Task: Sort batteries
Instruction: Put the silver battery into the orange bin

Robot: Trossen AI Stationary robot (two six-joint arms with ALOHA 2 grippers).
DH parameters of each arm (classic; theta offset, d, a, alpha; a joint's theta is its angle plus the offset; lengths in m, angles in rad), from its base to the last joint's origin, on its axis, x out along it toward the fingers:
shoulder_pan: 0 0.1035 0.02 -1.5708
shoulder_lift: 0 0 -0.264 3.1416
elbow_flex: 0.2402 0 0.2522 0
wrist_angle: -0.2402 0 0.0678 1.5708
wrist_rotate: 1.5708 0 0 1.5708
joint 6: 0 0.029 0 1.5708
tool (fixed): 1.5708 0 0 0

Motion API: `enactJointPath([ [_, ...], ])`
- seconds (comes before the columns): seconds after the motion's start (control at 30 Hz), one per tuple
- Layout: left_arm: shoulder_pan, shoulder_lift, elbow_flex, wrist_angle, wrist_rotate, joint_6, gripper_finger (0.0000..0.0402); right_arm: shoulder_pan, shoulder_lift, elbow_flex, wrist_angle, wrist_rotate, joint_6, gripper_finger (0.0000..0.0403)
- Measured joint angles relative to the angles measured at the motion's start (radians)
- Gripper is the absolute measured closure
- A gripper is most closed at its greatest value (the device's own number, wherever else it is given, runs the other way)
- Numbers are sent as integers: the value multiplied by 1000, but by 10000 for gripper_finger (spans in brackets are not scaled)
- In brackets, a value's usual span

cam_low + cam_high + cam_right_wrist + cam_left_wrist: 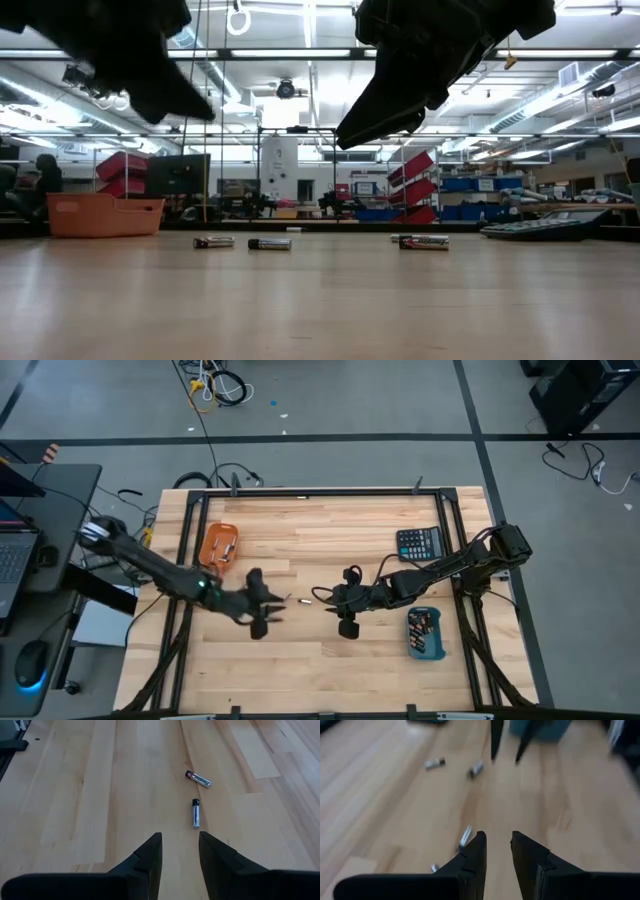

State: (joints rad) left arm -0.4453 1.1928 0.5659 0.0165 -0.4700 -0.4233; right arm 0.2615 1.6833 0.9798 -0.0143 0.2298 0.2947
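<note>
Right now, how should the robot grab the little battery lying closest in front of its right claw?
Probably round its middle, coming straight down from above. The battery lies flat on the bare wooden table, nothing touching it, so the right gripper, whose fingers are open and empty, could turn to straddle its narrow width and pinch both long sides.

Bare wood lay open across the table's point(300, 660) near half. Mid-table, loose batteries point(300, 600) lay in the narrow gap between the left gripper point(268, 610) and right gripper point(345, 612); orange tray point(217, 547), calculator point(420, 543) and blue tray point(426, 633) occupied the sides
</note>
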Motion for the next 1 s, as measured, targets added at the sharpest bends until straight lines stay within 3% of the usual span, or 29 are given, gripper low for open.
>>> enactJointPath([
  [0.23, -49, 183, 0, 11, -159, -95, 314, 0, 0, 0, -1, 0, 0, 288],
  [0.47, -46, 316, 0, 11, -184, -224, 308, 0, 0, 0, -1, 2, -6, 288],
  [0.73, -46, 364, 0, 19, -291, -239, 254, 0, 0, 0, -1, 5, -7, 288],
  [1.0, -46, 465, 0, 57, -284, -242, 213, 0, 0, 0, 3, 5, -10, 288],
])
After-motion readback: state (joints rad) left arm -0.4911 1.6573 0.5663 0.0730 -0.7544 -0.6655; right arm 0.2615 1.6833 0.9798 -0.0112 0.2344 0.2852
